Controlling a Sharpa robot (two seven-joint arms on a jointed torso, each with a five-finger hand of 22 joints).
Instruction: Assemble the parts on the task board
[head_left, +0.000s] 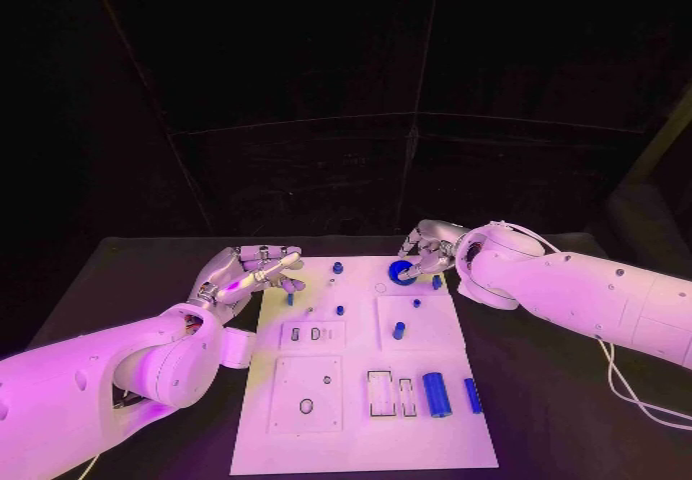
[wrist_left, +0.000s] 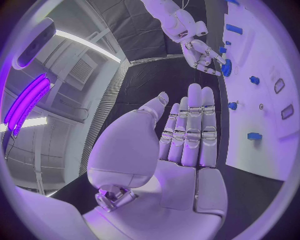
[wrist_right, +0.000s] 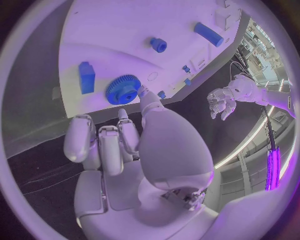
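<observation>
Where the white task board (head_left: 361, 440) lies lengthwise down the middle of the black worktop (head_left: 562, 420), its near short edge sits close to the worktop's near edge, and bare dark surface runs along both long sides. Nearest, by the board's right long edge, a blue cylinder (head_left: 436, 394) and a slimmer blue bar (head_left: 472, 395) lie side by side, long axes pointing from near to far, beside two narrow rectangular slots (head_left: 379, 393). A square plate with an oval hole (head_left: 306, 405) sits to their left. Farther in, a short blue peg (head_left: 400, 330) stands upright on a raised square.

At the board's left long edge the left hand (head_left: 253, 272) hovers with fingers straight and together, thumb apart, holding nothing; the left wrist view shows the palm empty. At the far right corner the right hand (head_left: 430, 255) has fingertips down against a blue gear (head_left: 401, 271) lying flat on the board, toothed rim outward and centre hole facing up (wrist_right: 122, 89). Whether it actually grips the gear I cannot tell. Small blue studs (head_left: 338, 268) stand near the far edge.
</observation>
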